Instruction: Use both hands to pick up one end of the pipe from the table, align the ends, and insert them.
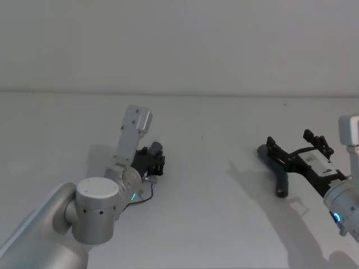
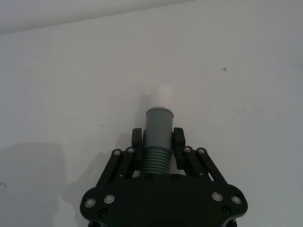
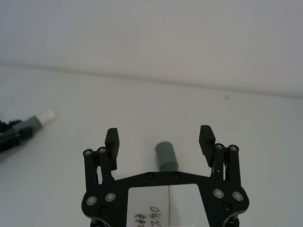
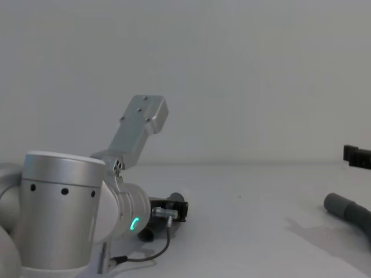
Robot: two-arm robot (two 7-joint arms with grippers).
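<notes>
My left gripper (image 2: pixel 157 137) is shut on the dark ribbed elbow (image 2: pixel 158 124), just behind its smooth cuff. The elbow's whitish tip (image 2: pixel 163 97) sticks out past the fingers (image 2: pixel 178 138) over the white table (image 2: pixel 246 94). In the head view this gripper (image 1: pixel 155 159) sits left of centre, low over the table (image 1: pixel 213 185). My right gripper (image 3: pixel 159 137) is open, and the hose's smooth grey cuff (image 3: pixel 166 156) lies on the table below the gap between its fingers. The dark hose (image 1: pixel 280 178) lies at the right, partly under that gripper (image 1: pixel 289 138). From the chest camera the hose (image 4: pixel 348 211) rests on the table.
The left arm's silver wrist with its green light (image 1: pixel 133 196) and a loose cable (image 1: pixel 147 197) sit close to the table's front left. In the right wrist view the elbow's white tip (image 3: pixel 47 115) shows far off. Bare table (image 1: pixel 219 162) separates the two grippers.
</notes>
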